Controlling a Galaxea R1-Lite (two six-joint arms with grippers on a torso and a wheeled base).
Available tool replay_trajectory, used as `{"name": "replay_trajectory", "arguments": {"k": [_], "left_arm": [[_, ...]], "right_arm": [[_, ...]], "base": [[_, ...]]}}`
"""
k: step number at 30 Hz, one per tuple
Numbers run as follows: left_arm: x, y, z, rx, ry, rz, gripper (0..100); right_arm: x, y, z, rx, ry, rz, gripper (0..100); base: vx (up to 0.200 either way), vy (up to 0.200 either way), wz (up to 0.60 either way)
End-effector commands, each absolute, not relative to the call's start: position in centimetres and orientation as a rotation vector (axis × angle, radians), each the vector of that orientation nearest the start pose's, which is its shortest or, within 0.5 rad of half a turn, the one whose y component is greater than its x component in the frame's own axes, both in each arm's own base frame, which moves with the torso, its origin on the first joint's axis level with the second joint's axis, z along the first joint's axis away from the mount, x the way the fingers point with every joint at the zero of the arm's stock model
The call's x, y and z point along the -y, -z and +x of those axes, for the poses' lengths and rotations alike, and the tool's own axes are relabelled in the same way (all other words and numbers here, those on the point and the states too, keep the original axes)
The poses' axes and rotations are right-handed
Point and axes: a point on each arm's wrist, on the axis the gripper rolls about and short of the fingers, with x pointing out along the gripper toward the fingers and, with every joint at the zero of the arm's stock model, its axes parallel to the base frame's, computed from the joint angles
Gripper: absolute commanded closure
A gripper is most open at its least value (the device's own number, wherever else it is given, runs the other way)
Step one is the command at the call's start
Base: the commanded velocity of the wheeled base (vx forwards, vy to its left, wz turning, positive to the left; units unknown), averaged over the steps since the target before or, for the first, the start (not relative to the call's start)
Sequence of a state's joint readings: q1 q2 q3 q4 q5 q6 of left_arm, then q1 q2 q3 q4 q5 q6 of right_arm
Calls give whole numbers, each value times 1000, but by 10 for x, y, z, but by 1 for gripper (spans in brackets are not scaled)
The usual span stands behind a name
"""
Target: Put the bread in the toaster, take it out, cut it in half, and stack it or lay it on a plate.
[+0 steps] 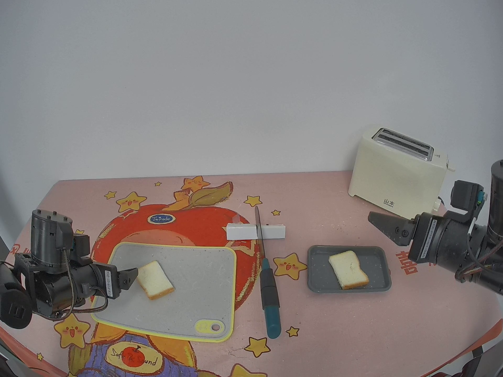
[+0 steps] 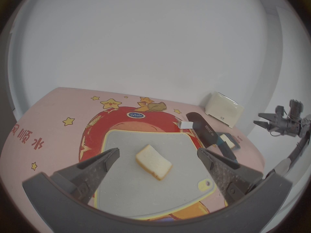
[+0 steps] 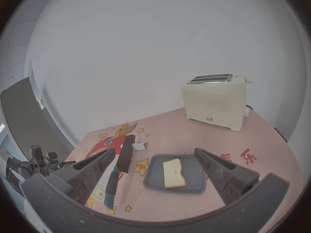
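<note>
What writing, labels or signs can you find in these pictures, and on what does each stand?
Toaster: two small dark characters low on its front, a maker's mark, left unquoted.
Tablecloth: a blurred word in a blue oval; cursive words on a near-edge label, unclear; large red characters near both side edges, unquoted.
Left gripper and right gripper: white stickers behind each, too small to read.

The table point(image 1: 325, 195) carries 2 pieces of bread: 1 piece point(image 1: 155, 279) on the 1 cutting board point(image 1: 204, 284) near the front left corner, and 1 piece point(image 1: 348, 269) on the 1 grey plate point(image 1: 378, 268) toward the right edge. There is 1 toaster point(image 1: 398, 174), with 2 slots, at the far right corner. Mid-table lie 1 knife point(image 1: 267, 278) and 1 white block point(image 1: 241, 232).
</note>
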State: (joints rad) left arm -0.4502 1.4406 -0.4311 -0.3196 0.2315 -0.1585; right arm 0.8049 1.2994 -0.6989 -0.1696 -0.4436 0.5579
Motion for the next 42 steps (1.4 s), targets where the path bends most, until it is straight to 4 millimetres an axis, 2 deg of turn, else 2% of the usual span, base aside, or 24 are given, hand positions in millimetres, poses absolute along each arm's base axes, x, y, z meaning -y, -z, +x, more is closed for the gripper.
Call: {"name": "replay_trajectory", "arguments": {"k": [1,6,20,42], "left_arm": [[82,-121,181,-683,156,88,0],[86,-113,187,-715,153,97,0],[93,-113,202,-718,153,96,0],[93,-108,203,-744,149,105,0]], "right_arm": [[-135,-211,143,-434,-247,294,0],[-136,-210,144,-439,-247,290,0],[-135,-210,144,-436,-245,292,0],[-135,-211,143,-436,-245,292,0]], "base": [[0,0,0],[0,0,0],[0,0,0],[0,0,0]]}}
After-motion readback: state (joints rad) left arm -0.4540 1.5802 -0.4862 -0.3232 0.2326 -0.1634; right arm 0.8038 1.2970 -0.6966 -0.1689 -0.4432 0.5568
